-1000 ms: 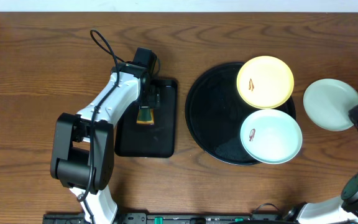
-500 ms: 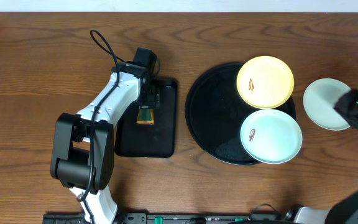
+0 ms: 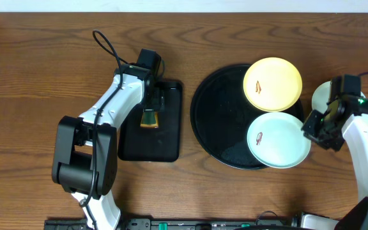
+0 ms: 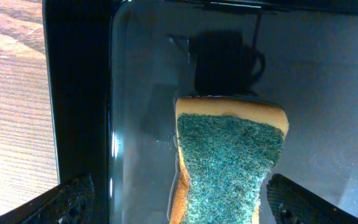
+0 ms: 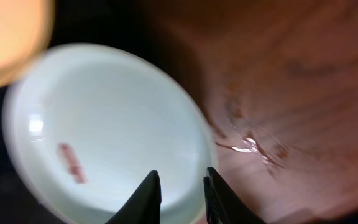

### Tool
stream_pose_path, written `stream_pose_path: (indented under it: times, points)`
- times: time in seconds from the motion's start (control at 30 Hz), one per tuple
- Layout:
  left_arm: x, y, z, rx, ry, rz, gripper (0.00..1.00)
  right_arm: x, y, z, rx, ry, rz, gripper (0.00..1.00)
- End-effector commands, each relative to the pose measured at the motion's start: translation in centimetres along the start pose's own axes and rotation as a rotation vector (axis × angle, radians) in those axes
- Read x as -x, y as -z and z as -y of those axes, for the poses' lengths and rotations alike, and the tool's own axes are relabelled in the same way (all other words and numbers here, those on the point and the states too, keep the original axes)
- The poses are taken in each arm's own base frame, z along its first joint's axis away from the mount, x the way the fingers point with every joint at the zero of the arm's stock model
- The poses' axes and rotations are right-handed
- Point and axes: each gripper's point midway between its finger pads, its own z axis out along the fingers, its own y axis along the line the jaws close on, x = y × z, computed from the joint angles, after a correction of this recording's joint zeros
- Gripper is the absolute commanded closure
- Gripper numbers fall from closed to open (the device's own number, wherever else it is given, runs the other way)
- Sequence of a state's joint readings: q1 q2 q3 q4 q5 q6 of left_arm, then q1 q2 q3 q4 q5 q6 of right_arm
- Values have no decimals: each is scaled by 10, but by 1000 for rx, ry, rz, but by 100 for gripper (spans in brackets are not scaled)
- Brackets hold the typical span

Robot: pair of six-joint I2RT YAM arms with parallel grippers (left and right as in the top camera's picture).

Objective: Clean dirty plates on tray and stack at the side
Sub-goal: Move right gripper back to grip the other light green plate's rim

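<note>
Seen from above, a wooden bench point(image 3: 30, 76) holds a round black tray point(image 3: 216, 115) right of centre. Two plates rest on the tray's right side. The yellow plate point(image 3: 273, 84) is at the far edge and a mint plate point(image 3: 278, 139) at the near edge, each with a small reddish smear. A second mint plate point(image 3: 320, 97) lies on the bench just right of the tray, partly hidden by my right arm.

My right pincer point(image 3: 316, 128) hovers at the right rim of the mint plate on the tray. In its blurred wrist view, the pincer point(image 5: 179, 186) is nearly closed, with only a thin gap, and holds nothing.

To the left, my left pincer point(image 3: 149, 115) hangs over a rectangular black tray point(image 3: 171, 144). It is spread wide around a sponge point(image 4: 229, 155), green face up, without gripping it.
</note>
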State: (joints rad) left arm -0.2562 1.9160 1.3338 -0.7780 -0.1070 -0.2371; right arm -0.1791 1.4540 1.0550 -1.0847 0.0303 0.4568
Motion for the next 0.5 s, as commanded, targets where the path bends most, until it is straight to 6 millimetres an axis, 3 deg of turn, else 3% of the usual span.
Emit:
stream_pose_path:
  times: [0.0, 0.27, 0.47]
  points:
    - [5, 9, -1, -10, 12, 23, 10, -8, -9, 14, -71, -34, -16, 76]
    - [5, 8, -1, -9, 12, 23, 10, -22, -16, 25, -116, -38, -63, 75]
    - [5, 8, -1, -9, 12, 23, 10, -35, -34, 30, -130, -42, -88, 76]
